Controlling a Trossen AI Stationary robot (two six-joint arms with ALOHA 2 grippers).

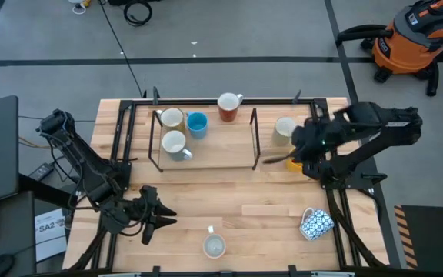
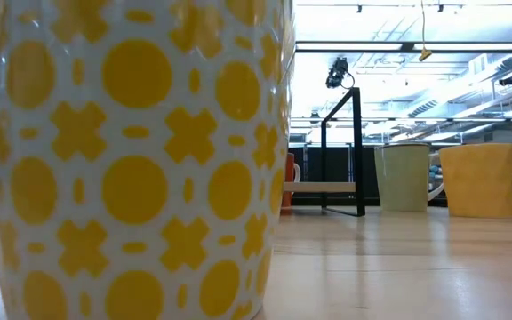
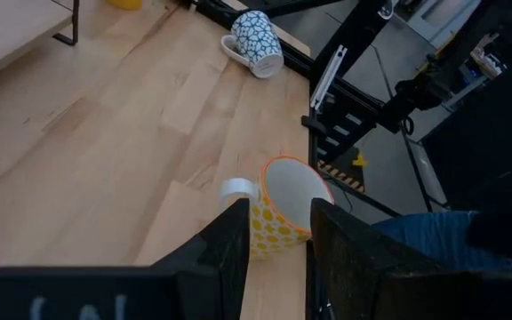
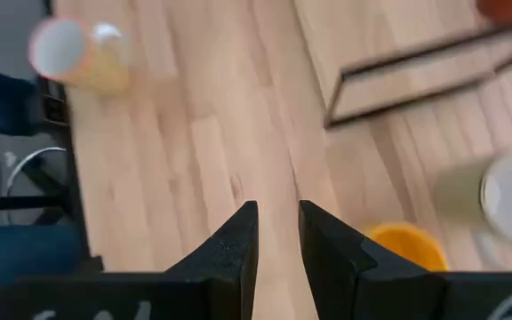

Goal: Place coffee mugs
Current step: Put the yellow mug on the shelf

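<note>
Item, lower centre of the high view: yellow-patterned mug point(image 1: 214, 245) upright, left gripper point(image 1: 151, 223) beside it with fingers parted and empty, right gripper point(image 1: 308, 151) narrow and empty at right; we judge a level, centred approach best.

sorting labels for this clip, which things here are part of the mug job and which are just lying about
Job:
- white mugs
- blue mug
- red-brown mug
- pale green mug
- orange mug
- blue-patterned mug, tipped over
- yellow-patterned mug
- rack

Lying about:
- orange vacuum
- cable
</note>
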